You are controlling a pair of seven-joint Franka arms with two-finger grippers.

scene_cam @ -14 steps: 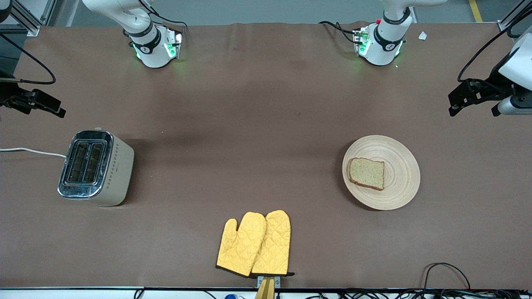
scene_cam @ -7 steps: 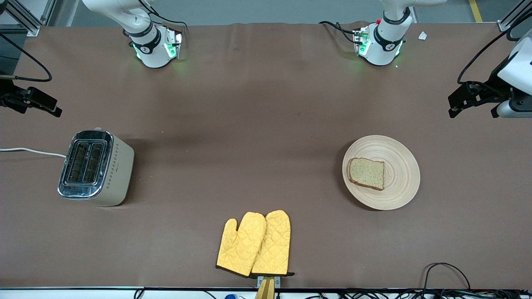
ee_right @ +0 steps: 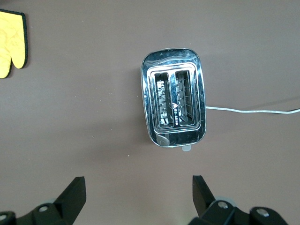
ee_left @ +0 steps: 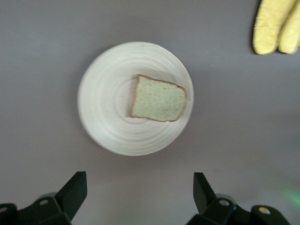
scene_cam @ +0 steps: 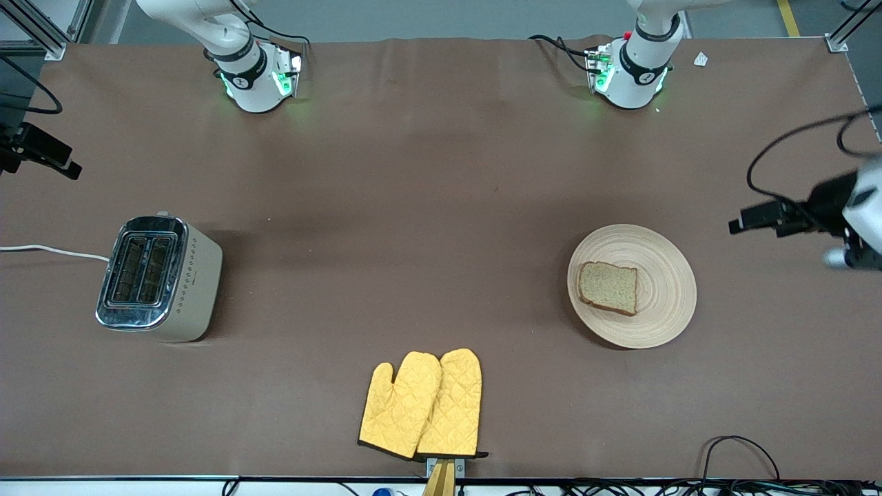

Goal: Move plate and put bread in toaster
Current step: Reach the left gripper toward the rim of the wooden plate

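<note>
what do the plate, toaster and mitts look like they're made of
Plate: probably light wood, matte, with concentric turned grooves. Toaster: mirror-bright chrome top reflecting light; cream sides, painted metal or plastic, unclear which. Mitts: yellow quilted fabric, diamond stitching, dark trim.

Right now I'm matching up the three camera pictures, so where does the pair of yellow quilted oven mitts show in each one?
Front view: the pair of yellow quilted oven mitts lies low at centre, by the table's edge.
Left wrist view: mitt tips in the upper corner.
Right wrist view: one mitt at the left edge.
Shared landmark: the mitts alone show in all three views.
</note>
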